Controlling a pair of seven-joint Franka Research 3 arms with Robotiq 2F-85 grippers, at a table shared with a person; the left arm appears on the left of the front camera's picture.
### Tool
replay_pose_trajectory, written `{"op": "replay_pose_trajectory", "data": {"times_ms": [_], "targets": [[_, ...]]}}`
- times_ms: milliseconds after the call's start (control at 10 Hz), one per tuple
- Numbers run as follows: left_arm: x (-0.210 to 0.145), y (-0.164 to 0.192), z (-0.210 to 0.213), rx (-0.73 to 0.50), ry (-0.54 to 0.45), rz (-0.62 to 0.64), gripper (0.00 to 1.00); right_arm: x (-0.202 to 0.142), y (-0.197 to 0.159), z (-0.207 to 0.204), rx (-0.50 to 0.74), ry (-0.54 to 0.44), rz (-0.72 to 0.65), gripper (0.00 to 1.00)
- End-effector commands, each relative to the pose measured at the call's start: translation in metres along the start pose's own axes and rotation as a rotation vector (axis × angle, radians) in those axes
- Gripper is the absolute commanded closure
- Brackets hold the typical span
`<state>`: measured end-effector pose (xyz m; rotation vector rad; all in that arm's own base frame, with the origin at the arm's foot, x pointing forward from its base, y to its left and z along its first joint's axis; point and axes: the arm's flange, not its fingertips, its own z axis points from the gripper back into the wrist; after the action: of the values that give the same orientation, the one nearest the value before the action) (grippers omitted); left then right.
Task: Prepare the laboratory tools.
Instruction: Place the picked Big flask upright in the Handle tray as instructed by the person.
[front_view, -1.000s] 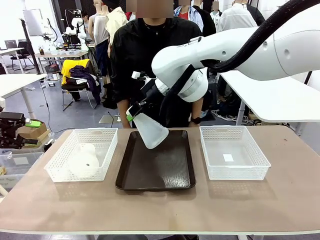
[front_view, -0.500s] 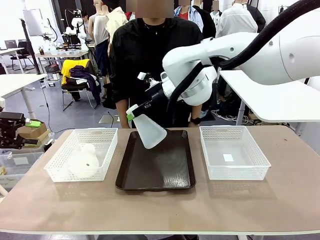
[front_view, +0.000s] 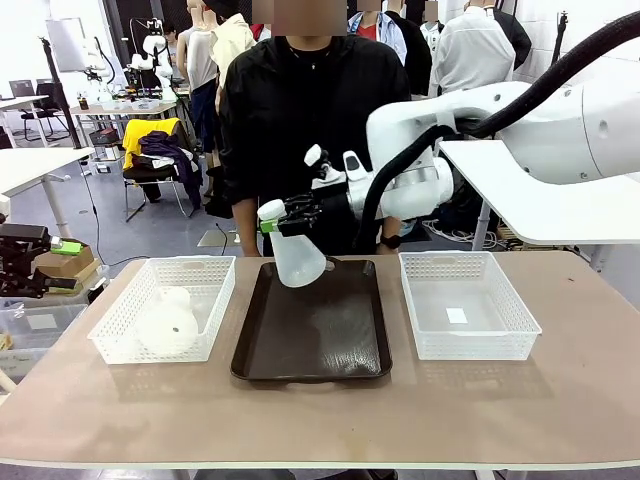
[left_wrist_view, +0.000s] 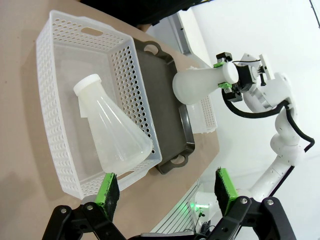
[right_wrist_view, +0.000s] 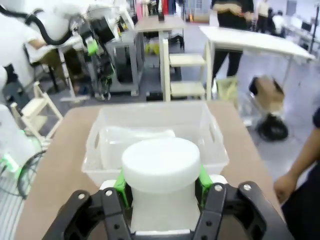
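Right gripper (front_view: 275, 222) clamps one flask (front_view: 298, 262) by the neck above the tray (front_view: 310, 355), at its 12 o'clock end and apparently clear of it. Second flask (front_view: 167, 320) lies in the basket (front_view: 108, 335) at 9 o'clock. Left gripper (left_wrist_view: 166, 189) is spread and empty. Judged: neither flask is set down yet.

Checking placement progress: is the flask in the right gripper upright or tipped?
Nearly upright, slightly tilted: the flask hangs by its neck from the right gripper, base down over the tray.

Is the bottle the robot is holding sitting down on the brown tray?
No, the right fingers grip the flask by its neck and hold it tilted in the air above the brown tray.
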<state>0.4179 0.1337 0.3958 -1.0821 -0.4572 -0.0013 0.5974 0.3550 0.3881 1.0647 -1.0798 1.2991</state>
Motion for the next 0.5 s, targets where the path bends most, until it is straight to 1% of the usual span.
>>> {"op": "replay_pose_trajectory", "data": {"times_ms": [0,100,300,400], "targets": [[0.0,-0.001,0.001,-0.005,-0.006,0.005,0.0,-0.027,0.005,0.022,0.039,-0.193,-0.039,1.0],[0.0,-0.001,0.001,-0.005,-0.006,0.005,0.0,-0.036,-0.001,0.027,0.014,-0.24,-0.047,1.0],[0.0,-0.001,0.001,-0.005,-0.006,0.005,0.0,-0.053,-0.005,0.034,0.004,-0.291,-0.08,1.0],[0.0,-0.001,0.001,-0.005,-0.006,0.005,0.0,-0.063,-0.008,0.036,-0.008,-0.292,-0.101,1.0]]}}
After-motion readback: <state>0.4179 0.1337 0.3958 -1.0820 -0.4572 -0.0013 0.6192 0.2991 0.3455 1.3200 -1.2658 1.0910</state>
